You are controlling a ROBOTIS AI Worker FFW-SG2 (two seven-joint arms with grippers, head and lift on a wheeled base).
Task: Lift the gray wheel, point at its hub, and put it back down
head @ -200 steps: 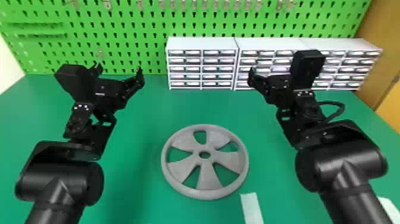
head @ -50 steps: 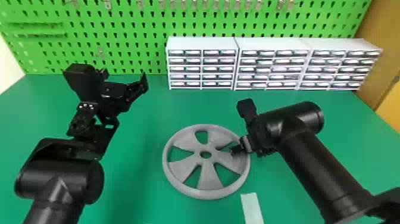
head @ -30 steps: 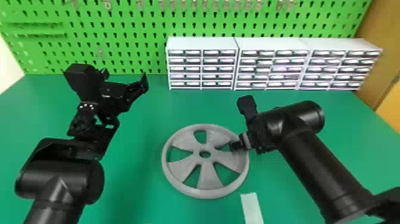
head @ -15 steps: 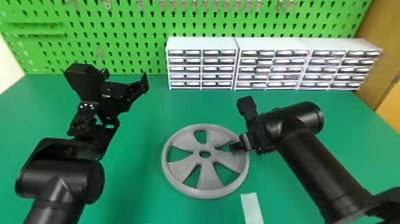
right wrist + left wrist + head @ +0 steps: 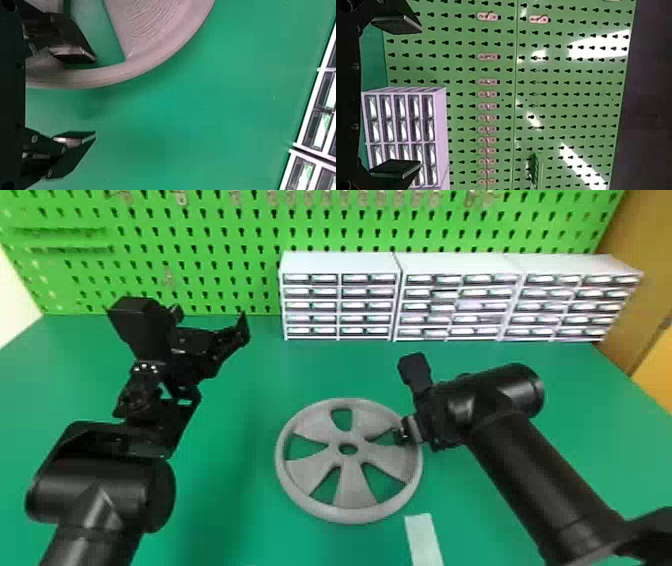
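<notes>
Swung in from the right since the earliest frame, the black right gripper [image 5: 95, 98] has its fingers spread astride the right rim [image 5: 99, 77] of the gray five-spoked wheel [image 5: 352, 490], flat on the green table [image 5: 240, 535]. Grasping seems in hand, so a pinch comes next, then lifting; the black left gripper [image 5: 421, 96] is parked left, spread, and white drawer cabinets [image 5: 340, 265] stand far, hardly in the way.

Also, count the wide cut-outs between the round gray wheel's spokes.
5 cut-outs in the gray wheel: one far, one left, one near left, one near right, one far right, partly hidden by the black right hand.
</notes>
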